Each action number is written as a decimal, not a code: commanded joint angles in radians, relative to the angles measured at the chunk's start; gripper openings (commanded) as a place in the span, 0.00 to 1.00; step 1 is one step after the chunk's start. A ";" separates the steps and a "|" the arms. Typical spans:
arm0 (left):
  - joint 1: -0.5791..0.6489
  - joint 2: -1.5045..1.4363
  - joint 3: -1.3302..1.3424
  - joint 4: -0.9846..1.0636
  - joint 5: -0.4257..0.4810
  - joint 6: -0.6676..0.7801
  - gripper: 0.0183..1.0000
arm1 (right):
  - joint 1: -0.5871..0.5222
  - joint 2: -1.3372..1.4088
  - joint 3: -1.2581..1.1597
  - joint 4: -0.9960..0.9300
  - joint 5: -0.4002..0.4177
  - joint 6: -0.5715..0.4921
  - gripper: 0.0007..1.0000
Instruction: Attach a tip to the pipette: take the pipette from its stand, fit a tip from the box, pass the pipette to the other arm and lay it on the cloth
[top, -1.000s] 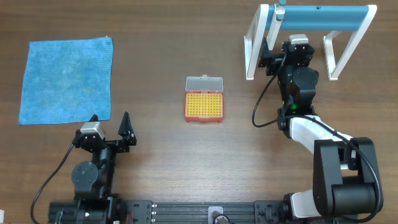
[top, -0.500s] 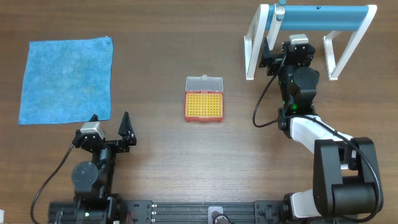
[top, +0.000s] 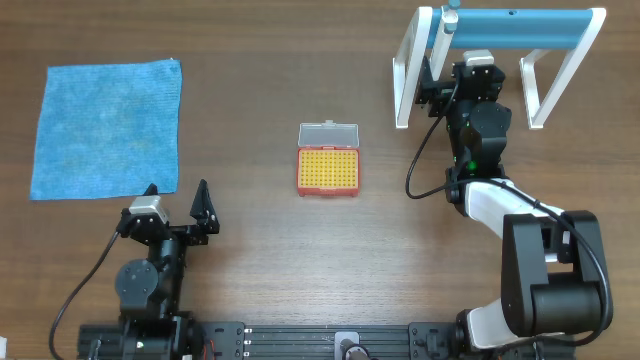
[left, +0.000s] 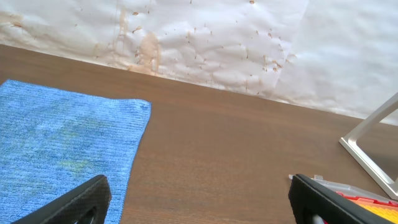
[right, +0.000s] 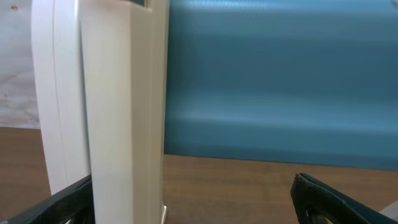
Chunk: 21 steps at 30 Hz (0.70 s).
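Right gripper (top: 437, 92) sits spread open right at the left end of the stand (top: 520, 25), where the pipette (top: 452, 18) hangs, not grabbed yet. So we're on step 1, the pickup, I reckon; next it has to straddle the pipette body and close. Left gripper (top: 177, 192) waits open by its base, just short of the blue cloth (top: 107, 128); tip box (top: 327, 160) is mid-table. Versus 1 second ago, the right arm has only nudged slightly toward the stand.

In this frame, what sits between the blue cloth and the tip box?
Nothing: in the top view the stretch between the cloth and the tip box is bare wooden table.
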 joint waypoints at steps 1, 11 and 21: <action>-0.004 -0.008 -0.002 -0.006 0.004 0.009 0.92 | -0.008 0.038 0.035 0.006 0.002 -0.011 0.97; -0.004 -0.008 -0.002 -0.006 0.004 0.009 0.92 | -0.018 0.051 0.047 0.006 0.002 -0.011 0.97; -0.004 -0.008 -0.002 -0.006 0.004 0.009 0.92 | -0.017 0.097 0.082 0.007 0.000 -0.011 0.97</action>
